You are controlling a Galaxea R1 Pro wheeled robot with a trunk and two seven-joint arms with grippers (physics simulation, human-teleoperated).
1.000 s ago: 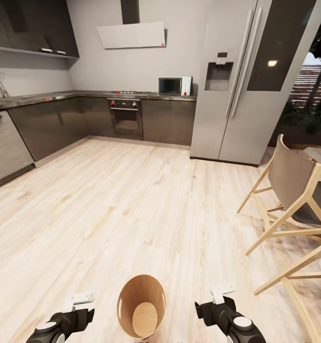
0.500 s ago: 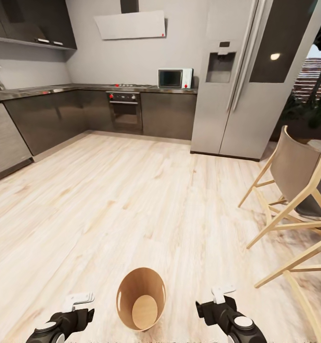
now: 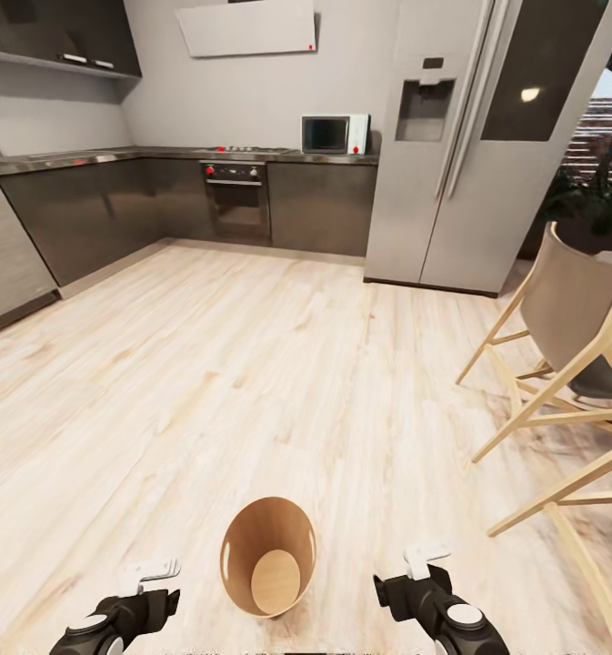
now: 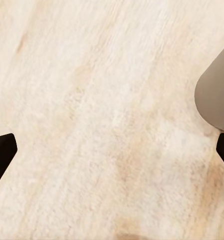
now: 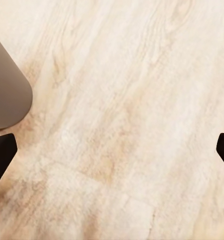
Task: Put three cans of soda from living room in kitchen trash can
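Observation:
The light-brown tash can (image 3: pixel 247 542) stands upright on the pale kitchen floor, low in the head view, and its smooth brown bottom is bare. My left gripper (image 3: pixel 131 611) hangs just left of it and my right gripper (image 3: pixel 426 596) just right of it. In the left wrist view the gripper (image 4: pixel 112 150) is open over bare floor, with the bin's side (image 4: pixel 215 95) at the edge. The right gripper (image 5: pixel 112 150) is also open over bare floor, with nothing held, and the bin's side (image 5: pixel 7 95) is beside it. The soda cans are out of view.
Dark grey cabinets (image 3: pixel 87 214) with an oven (image 3: pixel 238 200) and a microwave (image 3: pixel 333 134) line the far wall. The steel fridge (image 3: pixel 460 146) stands at the back right. Wooden folding chairs (image 3: pixel 569 355) stand close on the right. Open pale wood floor (image 3: pixel 251 364) lies ahead.
The whole head view has shifted, so the camera moved. The bin now sits a little higher in the picture. Both grippers keep their places and stay open.

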